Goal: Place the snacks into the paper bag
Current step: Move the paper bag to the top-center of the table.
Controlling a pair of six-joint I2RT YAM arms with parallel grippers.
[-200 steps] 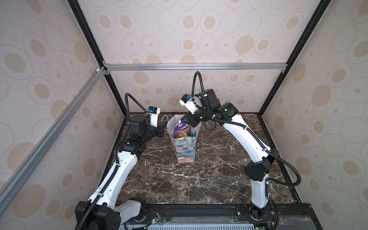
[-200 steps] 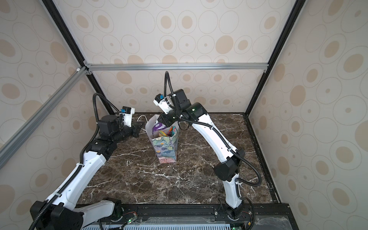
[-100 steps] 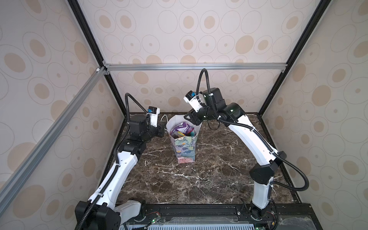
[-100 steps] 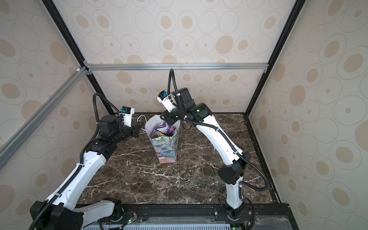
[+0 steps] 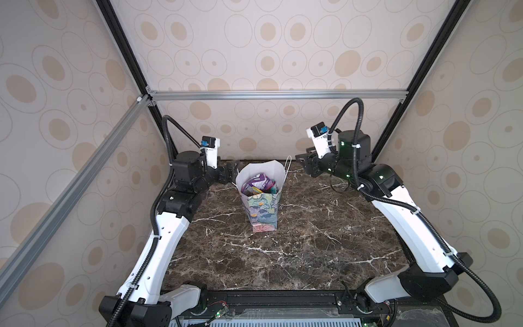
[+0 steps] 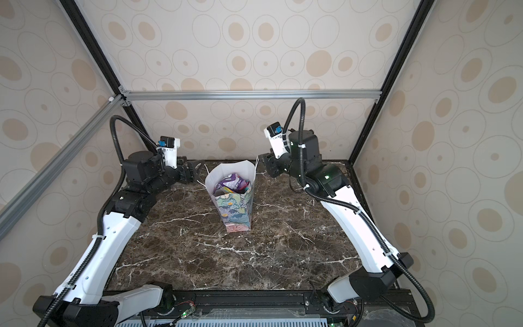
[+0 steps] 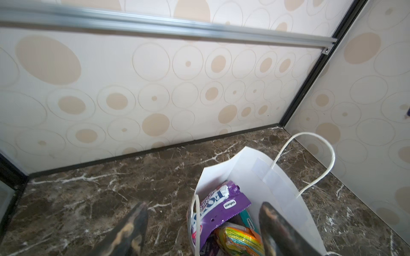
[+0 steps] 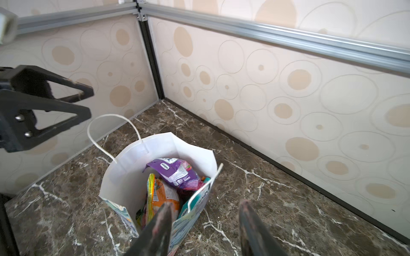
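Your left gripper (image 5: 231, 171) (image 7: 204, 206) stands wide and empty, just beside the paper bag (image 5: 263, 212) (image 7: 277, 188). In the left wrist view, the bag's near rim and a cord handle (image 7: 196, 221) show between its fingers. Your right gripper (image 5: 304, 162) (image 8: 206, 205) is open less wide, holds nothing, and sits off the bag's opposite side, clear of it.

The bag stands upright on the counter (image 5: 283, 254) between both grippers. The snacks (image 5: 259, 184) lie inside, with a purple pouch (image 8: 175, 170) on top and an orange pouch (image 8: 164, 195) beneath it.
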